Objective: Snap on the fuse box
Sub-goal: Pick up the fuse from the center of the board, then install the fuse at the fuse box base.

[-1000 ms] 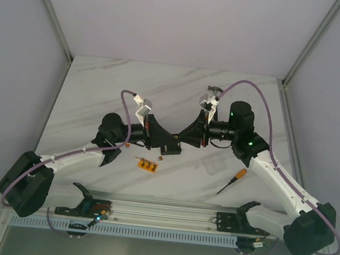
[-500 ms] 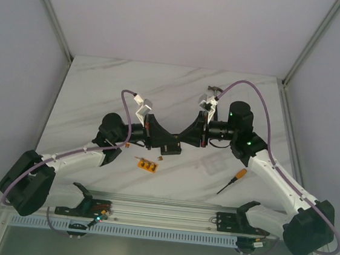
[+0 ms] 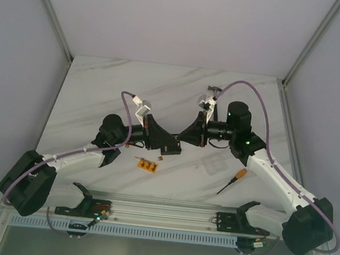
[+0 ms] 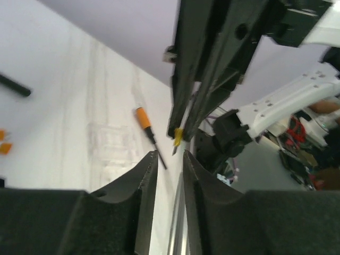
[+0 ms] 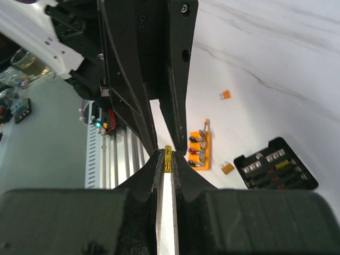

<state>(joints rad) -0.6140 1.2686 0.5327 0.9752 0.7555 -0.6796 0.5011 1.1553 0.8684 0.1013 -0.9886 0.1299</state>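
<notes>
Since a second ago our two wrists have barely moved, and the grippers are still meeting tip to tip over its middle. Our right gripper [image 5: 168, 157] is pinching a small yellow fuse [image 5: 168, 160] between its fingertips, the fingers closed down to the fuse's thickness. Our left gripper [image 4: 170, 155] is pointing at it from the opposite side. Its fingers are standing narrowly apart with nothing between them, and the fuse is hanging just beyond that gap.

The fuse box [image 5: 276, 164] is lying flat near the middle of the tabletop, below the grippers, with its slotted face turned up. Neither gripper is touching it. An orange strip [image 5: 199, 150] with dark dots is lying just beside it, toward the near edge, and a loose orange fuse [image 5: 227, 168] is sitting between the two. An orange-handled screwdriver [image 3: 232, 180] is resting toward the near right corner, well apart from the box.
</notes>
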